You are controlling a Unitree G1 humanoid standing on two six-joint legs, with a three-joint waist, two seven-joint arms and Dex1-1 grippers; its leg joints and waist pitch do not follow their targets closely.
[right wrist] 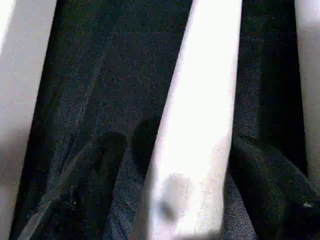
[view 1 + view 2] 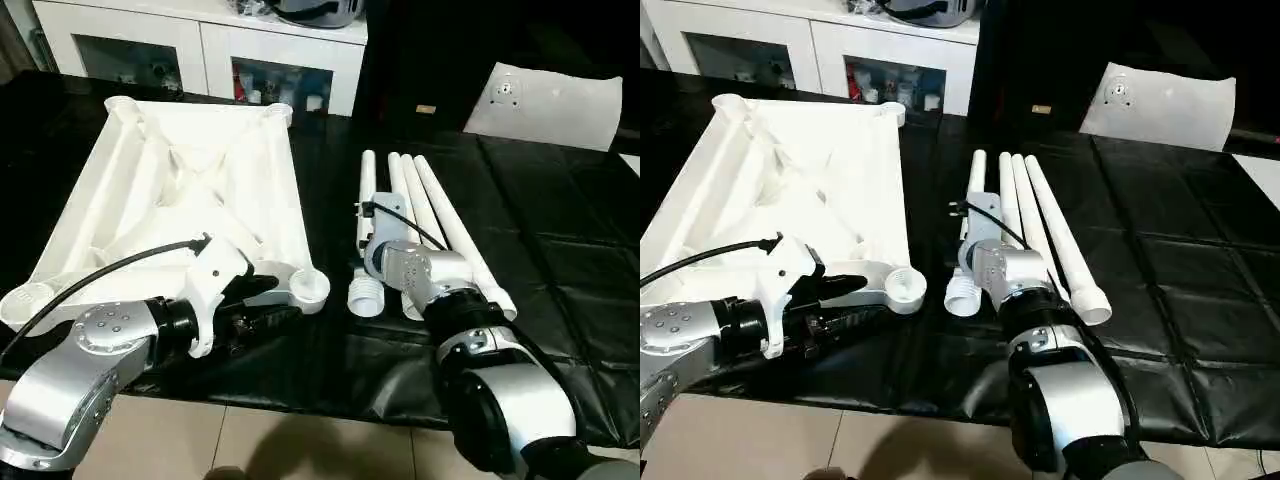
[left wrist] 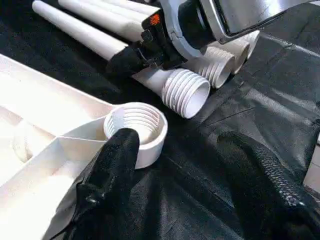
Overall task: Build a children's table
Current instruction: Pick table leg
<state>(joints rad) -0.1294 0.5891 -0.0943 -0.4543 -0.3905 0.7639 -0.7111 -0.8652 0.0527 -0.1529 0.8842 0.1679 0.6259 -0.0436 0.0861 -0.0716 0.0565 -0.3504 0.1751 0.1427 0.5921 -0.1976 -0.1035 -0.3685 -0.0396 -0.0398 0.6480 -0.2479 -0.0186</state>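
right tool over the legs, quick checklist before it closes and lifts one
1. Right tool straddles a single leg, a finger on each side: ok.
2. Grip closed on that leg: not ok, gaps show beside it.
3. Neighbouring legs clear of the fingers: cannot tell, they lie close together.
4. Tabletop lies ribbed side up: ok.
5. Near corner socket open and unobstructed: ok.
6. Left tool steadying the tabletop: not ok, it hovers by the socket, jaws open.

Upturned children's table (image 2: 190, 190): smooth white plastic, ribbed. Legs (image 2: 440, 215): same plastic, threaded ends. Cover (image 2: 560, 230) beneath: black, glossy, creased sheet. Forearms (image 2: 90, 360): silver metal sheen.
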